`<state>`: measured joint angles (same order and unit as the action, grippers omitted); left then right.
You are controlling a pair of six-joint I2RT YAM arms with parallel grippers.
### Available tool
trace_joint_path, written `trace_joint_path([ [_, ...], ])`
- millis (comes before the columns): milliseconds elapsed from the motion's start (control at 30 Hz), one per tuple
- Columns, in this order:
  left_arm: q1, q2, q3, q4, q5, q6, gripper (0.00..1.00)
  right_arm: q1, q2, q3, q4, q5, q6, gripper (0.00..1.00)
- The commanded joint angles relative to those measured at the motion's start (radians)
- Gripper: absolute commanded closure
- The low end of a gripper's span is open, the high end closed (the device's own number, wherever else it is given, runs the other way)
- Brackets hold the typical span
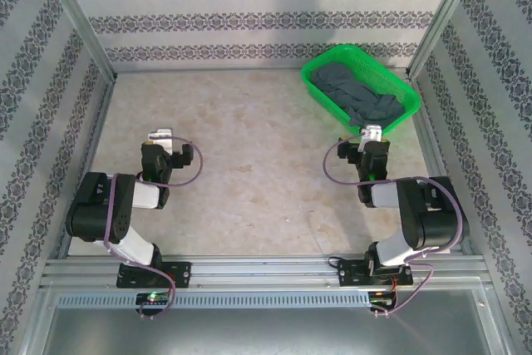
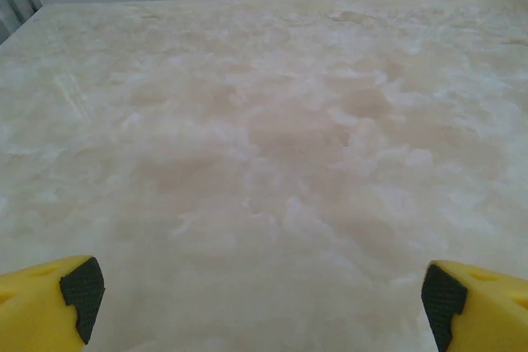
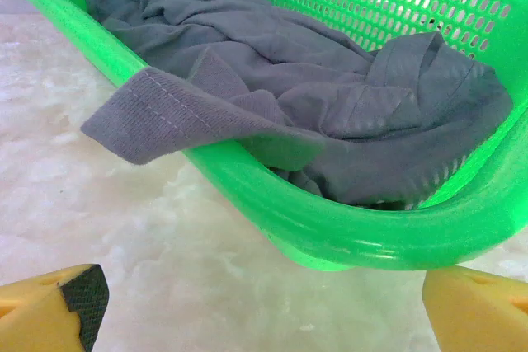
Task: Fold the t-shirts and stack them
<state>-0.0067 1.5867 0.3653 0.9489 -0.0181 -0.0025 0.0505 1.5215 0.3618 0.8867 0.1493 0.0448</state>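
T-shirts (image 3: 289,80), dark slate-grey, lie crumpled in a green mesh basket (image 3: 371,237) just ahead of the right hand (image 3: 264,307), with one hemmed edge draped over the rim nearest it. That hand's yellow fingers stand wide apart, holding nothing. Well off to its left, the left hand (image 2: 264,307) hovers over the bench (image 2: 247,121), spread wide and empty.

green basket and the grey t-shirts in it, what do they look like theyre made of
The basket looks like moulded plastic, glossy: bright highlights along the rim, rows of slots in the wall. The t-shirts look like thin soft knit fabric, matte, possibly cotton: creased, one stitched hem drooping over the rim.
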Motion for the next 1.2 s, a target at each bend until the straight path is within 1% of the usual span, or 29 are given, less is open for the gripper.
trace_joint_path([
  [0,-0.006,-0.004,0.015,-0.008,0.015,0.020,0.00,0.005,-0.006,0.002,0.060,0.016,-0.020,0.02],
  [200,-0.006,-0.004,0.015,-0.007,0.015,0.019,0.00,-0.001,-0.004,0.005,0.054,0.003,-0.014,0.02],
  [400,-0.005,-0.005,0.022,-0.019,-0.014,0.006,0.00,-0.017,-0.004,0.011,0.044,-0.029,-0.008,0.02],
  [467,-0.006,-0.009,0.006,0.014,-0.022,0.005,0.00,-0.014,-0.012,0.002,0.068,-0.029,-0.010,0.02],
  [500,-0.006,-0.036,-0.015,0.037,-0.039,0.003,0.00,0.003,-0.040,0.004,0.049,0.006,-0.025,0.02],
  [533,-0.015,-0.084,-0.025,0.011,-0.079,0.001,0.00,0.028,-0.083,0.019,-0.013,0.060,-0.040,0.02],
  [600,-0.044,-0.222,-0.007,-0.123,-0.180,0.005,0.00,0.080,-0.195,0.077,-0.196,0.146,-0.070,0.02],
  [633,-0.067,-0.311,0.024,-0.237,-0.237,-0.002,0.00,0.104,-0.258,0.132,-0.310,0.225,0.006,0.02],
  [667,-0.079,-0.378,0.068,-0.333,-0.260,-0.027,0.00,0.099,-0.309,0.194,-0.443,0.218,0.119,0.02],
  [700,-0.083,-0.435,0.142,-0.487,-0.285,-0.109,0.00,0.067,-0.362,0.280,-0.619,0.124,0.263,0.02],
  [733,-0.082,-0.476,0.243,-0.710,-0.297,-0.234,0.00,0.024,-0.398,0.353,-0.773,-0.053,0.354,0.02],
  [767,-0.082,-0.488,0.329,-0.897,-0.336,-0.378,0.00,-0.014,-0.425,0.393,-0.848,-0.148,0.440,0.02],
  [800,-0.080,-0.490,0.375,-1.004,-0.379,-0.527,0.00,-0.033,-0.430,0.388,-0.801,-0.170,0.500,0.02],
  [833,-0.062,-0.490,0.394,-1.055,-0.367,-0.653,0.00,-0.064,-0.419,0.406,-0.781,-0.216,0.544,0.02],
  [867,-0.025,-0.480,0.392,-1.020,-0.268,-0.730,0.00,-0.073,-0.385,0.471,-0.844,-0.207,0.551,0.02],
  [900,0.004,-0.459,0.396,-0.984,-0.170,-0.777,0.00,-0.068,-0.340,0.558,-0.946,-0.183,0.535,0.03],
  [933,0.010,-0.415,0.427,-0.979,-0.089,-0.808,0.00,-0.055,-0.274,0.676,-1.082,-0.139,0.521,0.05],
  [967,0.002,-0.359,0.493,-1.025,-0.025,-0.812,0.00,-0.049,-0.202,0.792,-1.211,-0.098,0.512,0.06],
  [1000,-0.017,-0.303,0.558,-1.081,0.016,-0.809,0.00,-0.044,-0.138,0.878,-1.294,-0.076,0.501,0.06],
  [1033,-0.048,-0.236,0.630,-1.159,0.044,-0.803,0.00,-0.041,-0.060,0.963,-1.364,-0.059,0.489,0.08],
  [1067,-0.094,-0.181,0.693,-1.202,0.072,-0.787,0.00,-0.042,0.015,1.040,-1.426,-0.039,0.489,0.11],
  [1100,-0.134,-0.142,0.736,-1.232,0.086,-0.764,0.00,-0.047,0.076,1.105,-1.484,-0.035,0.491,0.14],
  [1167,-0.229,-0.080,0.805,-1.271,0.090,-0.733,0.00,-0.055,0.218,1.246,-1.586,-0.039,0.499,0.14],
])
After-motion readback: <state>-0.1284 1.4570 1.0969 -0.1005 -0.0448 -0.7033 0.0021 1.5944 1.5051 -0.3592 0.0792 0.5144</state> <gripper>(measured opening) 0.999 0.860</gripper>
